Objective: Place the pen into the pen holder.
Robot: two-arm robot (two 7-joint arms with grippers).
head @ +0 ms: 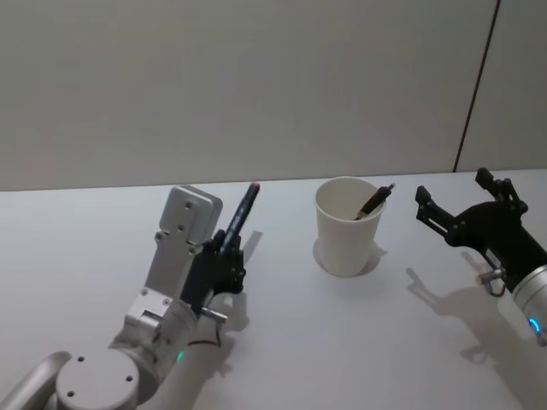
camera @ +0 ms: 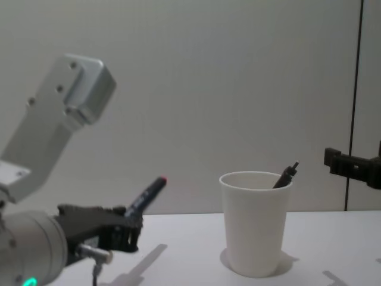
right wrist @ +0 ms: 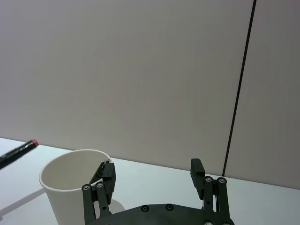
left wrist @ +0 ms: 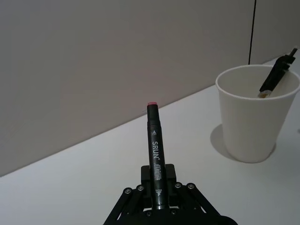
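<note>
pen (left wrist: 154, 154): black barrel, white "SRUN" lettering, pink-red end cap. pen holder (head: 346, 232): plain white all over. second pen (head: 374, 202) inside it: black, with a tan bit low on the barrel. left gripper (head: 226, 252) and right gripper (right wrist: 152, 171): both matte black. left arm housing (head: 184, 226): silver-grey, with a green light (head: 179, 355). right wrist (head: 534, 299): light grey, with a blue light (head: 535, 325). table (head: 282, 325): white. wall (head: 256, 85): pale grey-beige, with one thin dark vertical seam (right wrist: 240, 89).

We are seeing soft, dimmish overhead light; the pen holder (head: 346, 231) is casting a faint shadow onto the white table (head: 85, 256).
</note>
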